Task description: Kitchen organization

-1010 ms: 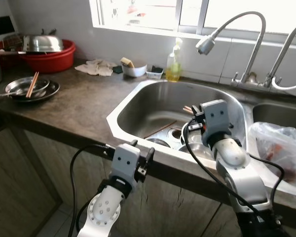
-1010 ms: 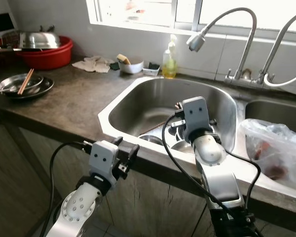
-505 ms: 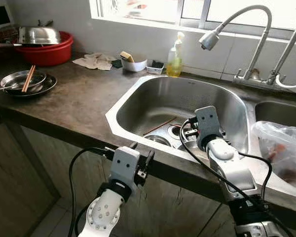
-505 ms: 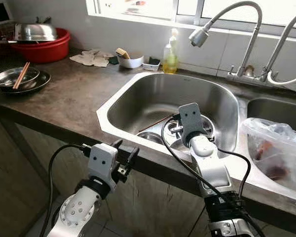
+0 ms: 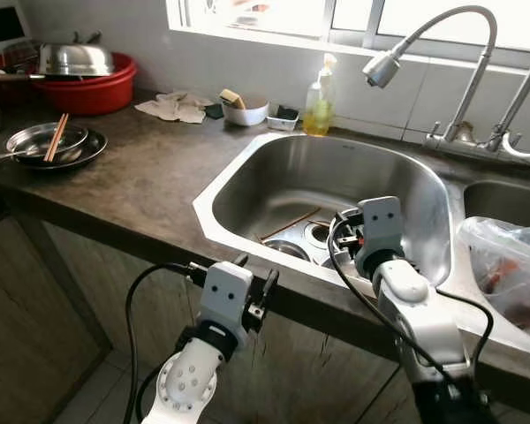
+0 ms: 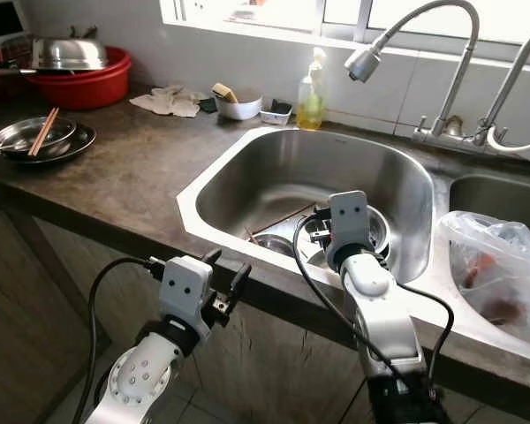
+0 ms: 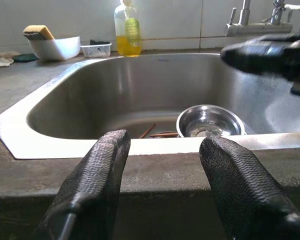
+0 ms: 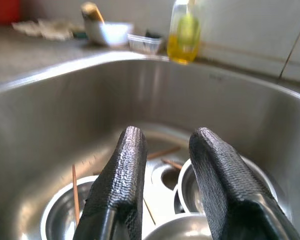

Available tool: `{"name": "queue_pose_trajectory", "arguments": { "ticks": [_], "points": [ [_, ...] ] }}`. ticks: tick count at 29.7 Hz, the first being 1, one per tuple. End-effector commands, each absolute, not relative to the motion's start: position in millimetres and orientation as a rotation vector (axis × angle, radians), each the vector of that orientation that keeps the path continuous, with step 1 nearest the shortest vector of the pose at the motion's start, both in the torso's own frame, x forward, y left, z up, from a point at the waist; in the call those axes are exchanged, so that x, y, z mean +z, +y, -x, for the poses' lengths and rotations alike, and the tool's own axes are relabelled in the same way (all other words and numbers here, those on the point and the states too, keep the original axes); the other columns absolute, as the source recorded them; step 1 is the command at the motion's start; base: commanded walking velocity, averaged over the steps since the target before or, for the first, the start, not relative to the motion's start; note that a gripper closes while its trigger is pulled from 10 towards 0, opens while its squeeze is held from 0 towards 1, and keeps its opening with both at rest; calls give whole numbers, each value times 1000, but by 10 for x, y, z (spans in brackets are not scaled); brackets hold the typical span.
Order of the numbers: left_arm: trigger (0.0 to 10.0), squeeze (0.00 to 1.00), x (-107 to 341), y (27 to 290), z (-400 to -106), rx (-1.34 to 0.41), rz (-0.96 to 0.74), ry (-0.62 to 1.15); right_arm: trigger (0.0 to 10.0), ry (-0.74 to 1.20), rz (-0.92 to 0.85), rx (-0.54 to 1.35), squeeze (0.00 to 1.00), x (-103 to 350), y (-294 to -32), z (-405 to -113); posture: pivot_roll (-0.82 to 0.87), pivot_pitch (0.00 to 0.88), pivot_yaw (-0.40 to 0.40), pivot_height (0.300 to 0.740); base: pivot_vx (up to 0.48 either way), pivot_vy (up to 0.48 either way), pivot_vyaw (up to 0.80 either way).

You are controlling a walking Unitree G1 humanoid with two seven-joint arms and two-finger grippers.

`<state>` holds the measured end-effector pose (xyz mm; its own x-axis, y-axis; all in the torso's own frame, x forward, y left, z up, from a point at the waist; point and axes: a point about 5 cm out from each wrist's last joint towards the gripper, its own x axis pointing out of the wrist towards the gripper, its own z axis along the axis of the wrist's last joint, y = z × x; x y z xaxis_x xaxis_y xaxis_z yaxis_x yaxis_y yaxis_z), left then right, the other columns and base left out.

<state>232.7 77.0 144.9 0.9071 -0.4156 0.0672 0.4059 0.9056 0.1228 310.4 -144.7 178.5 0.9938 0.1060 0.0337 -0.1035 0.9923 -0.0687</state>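
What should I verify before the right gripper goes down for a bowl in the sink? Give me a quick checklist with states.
1. Right gripper open, nothing held: ok.
2. Right gripper over the sink basin, above the steel bowls: ok.
3. Loose chopsticks lying among the bowls, may foul a grasp: not ok.
4. Which bowl rim sits between the fingers: cannot tell.
5. Left gripper open, outside the front edge of the sink, out of the way: ok.
6. Faucet head well above the right arm: ok.
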Motion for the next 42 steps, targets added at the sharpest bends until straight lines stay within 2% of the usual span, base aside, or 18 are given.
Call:
{"name": "queue_pose_trajectory", "arguments": {
  "ticks": [1,7,16,29,42],
  "points": [
    [10000,0,1447,777,-2338,-417,-116,-91,10000,-113,17,96,0,1912,-1510,-3018,5,9,-62,740,0,0,0],
    [10000,0,1431,751,-2353,-434,-118,-94,10000,-209,-56,152,0,2003,-1526,-2632,-19,0,-46,740,0,0,0],
    [10000,0,1440,736,-2349,-453,-111,-103,10000,-155,-50,175,0,1798,-1524,-2328,-26,0,-42,740,0,0,0],
    [10000,0,1369,759,-2323,-443,-115,-80,10000,-123,-68,171,0,1710,-1477,-2270,-27,0,-37,740,-90,0,0],
    [10000,0,1368,760,-2317,-436,-113,-76,10000,-139,-69,184,0,1761,-1433,-2330,-21,0,-41,740,-254,0,0]
  ]
}}
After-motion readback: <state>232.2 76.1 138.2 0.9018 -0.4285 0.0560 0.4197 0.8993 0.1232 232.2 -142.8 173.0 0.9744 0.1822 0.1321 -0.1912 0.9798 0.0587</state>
